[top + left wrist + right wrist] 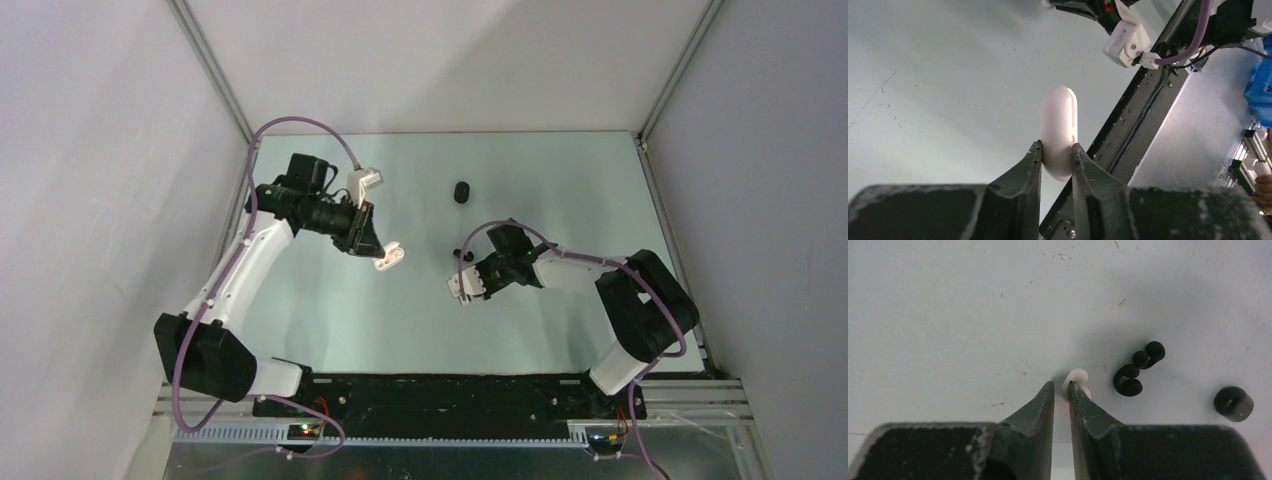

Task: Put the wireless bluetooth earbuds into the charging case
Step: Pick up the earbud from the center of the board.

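Clamping the white case (1059, 125), left pincer (1056, 146) — white earbud (1077, 378) at right pincer's (1061, 385) barely-parted tips.

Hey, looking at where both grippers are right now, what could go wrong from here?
1. The tiny white earbud sits against one fingertip of the right gripper, not clearly between the nearly closed jaws. Closing may flick it away.
2. The black earbuds lie close beside it and could get knocked during a grab.
3. The left gripper clamps the white oval case near one end only, so the case might twist or slip.
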Controlling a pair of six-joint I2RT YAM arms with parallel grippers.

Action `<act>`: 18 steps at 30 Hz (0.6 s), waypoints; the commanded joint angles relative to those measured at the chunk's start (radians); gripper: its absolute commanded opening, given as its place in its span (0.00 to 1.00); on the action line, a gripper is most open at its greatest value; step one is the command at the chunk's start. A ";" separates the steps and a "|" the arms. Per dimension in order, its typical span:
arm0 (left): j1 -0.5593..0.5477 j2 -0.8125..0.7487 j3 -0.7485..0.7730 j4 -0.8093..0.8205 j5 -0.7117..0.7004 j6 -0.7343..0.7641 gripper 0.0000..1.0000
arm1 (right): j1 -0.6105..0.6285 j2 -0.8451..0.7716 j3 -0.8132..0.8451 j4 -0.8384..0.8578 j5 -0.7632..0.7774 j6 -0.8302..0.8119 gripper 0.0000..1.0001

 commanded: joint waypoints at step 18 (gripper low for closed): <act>0.012 0.003 0.030 0.008 0.009 0.022 0.00 | -0.004 0.068 0.067 0.143 0.093 0.068 0.19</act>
